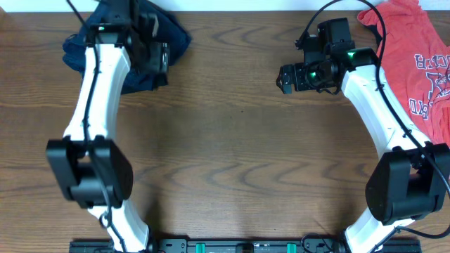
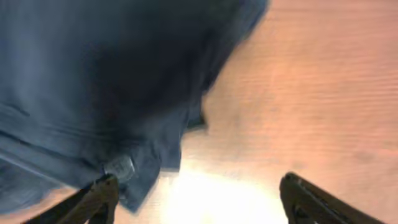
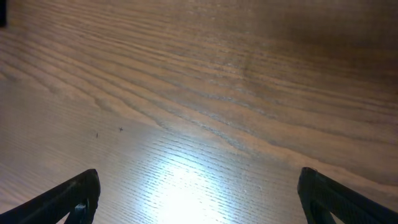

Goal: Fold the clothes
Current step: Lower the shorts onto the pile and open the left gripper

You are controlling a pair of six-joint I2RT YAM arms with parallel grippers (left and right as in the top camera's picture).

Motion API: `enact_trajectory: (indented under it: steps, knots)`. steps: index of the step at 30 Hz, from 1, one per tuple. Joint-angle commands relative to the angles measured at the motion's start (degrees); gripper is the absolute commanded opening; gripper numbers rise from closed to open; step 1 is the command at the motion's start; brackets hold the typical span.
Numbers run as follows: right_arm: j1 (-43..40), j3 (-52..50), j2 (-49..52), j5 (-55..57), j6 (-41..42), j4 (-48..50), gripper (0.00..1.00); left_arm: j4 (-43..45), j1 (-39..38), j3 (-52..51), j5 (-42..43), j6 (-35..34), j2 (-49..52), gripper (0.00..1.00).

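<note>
Dark navy shorts (image 1: 176, 36) lie bunched at the table's back left, partly under my left arm. In the left wrist view the navy cloth (image 2: 106, 81) fills the upper left, with a button (image 2: 119, 168) at its lower edge. My left gripper (image 1: 156, 56) (image 2: 199, 196) is open right at the cloth's edge, its left finger well above the cloth near the button. A red-orange T-shirt (image 1: 415, 56) with printed lettering lies at the back right. My right gripper (image 1: 287, 77) (image 3: 199, 193) is open and empty above bare wood, left of the T-shirt.
The wooden table (image 1: 232, 154) spans the view. Both arm bases stand at the front edge. Black cables run over the T-shirt's corner at the back right.
</note>
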Motion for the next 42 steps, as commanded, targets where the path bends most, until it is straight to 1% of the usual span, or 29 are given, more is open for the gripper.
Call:
enact_trajectory:
  steps: [1,5,8,17,18,21,25,28,31,35,38,42]
  knots:
    - [0.02,-0.31,0.26,-0.46,0.13,0.17,0.99,5.53,0.15,1.03,1.38,-0.57,-5.66,0.86]
    - [0.02,-0.31,0.26,-0.46,0.13,-0.07,0.99,14.47,0.37,1.01,-8.22,-0.57,-4.92,0.86]
    - [0.02,-0.31,0.26,-0.46,0.13,0.04,0.99,19.58,1.25,1.01,-11.85,-0.50,-2.19,0.86]
    - [0.02,-0.31,0.26,-0.44,0.11,0.79,0.99,33.51,7.13,1.01,-12.02,-0.59,11.30,0.86]
    - [0.02,-0.33,0.26,-0.42,0.11,0.83,0.99,34.77,7.63,1.01,-12.00,-0.61,13.09,0.86]
    - [0.02,-0.33,0.26,-0.44,0.11,1.25,0.99,37.94,8.39,1.01,-12.00,-0.61,18.43,0.98]
    - [0.02,-0.33,0.26,-0.42,0.13,1.95,0.99,41.57,8.39,1.01,-12.02,-0.57,25.05,0.98]
    - [0.02,-0.31,0.26,-0.42,0.11,2.32,0.99,43.17,8.39,1.01,-12.02,-0.57,27.76,0.98]
    - [0.02,-0.33,0.26,-0.20,-0.11,2.54,0.99,44.13,8.39,1.03,-12.04,-0.55,27.71,0.98]
    - [-0.04,-0.28,0.24,0.85,-1.01,3.89,0.99,44.54,8.44,1.03,-12.07,-0.55,24.52,0.98]
    - [-0.31,0.85,0.22,1.09,-2.10,4.66,0.99,43.23,8.44,1.03,-12.07,-0.57,20.09,0.98]
    - [-0.85,4.68,-0.15,1.31,-2.69,3.48,0.99,39.39,8.44,1.03,-12.02,-0.59,11.72,0.98]
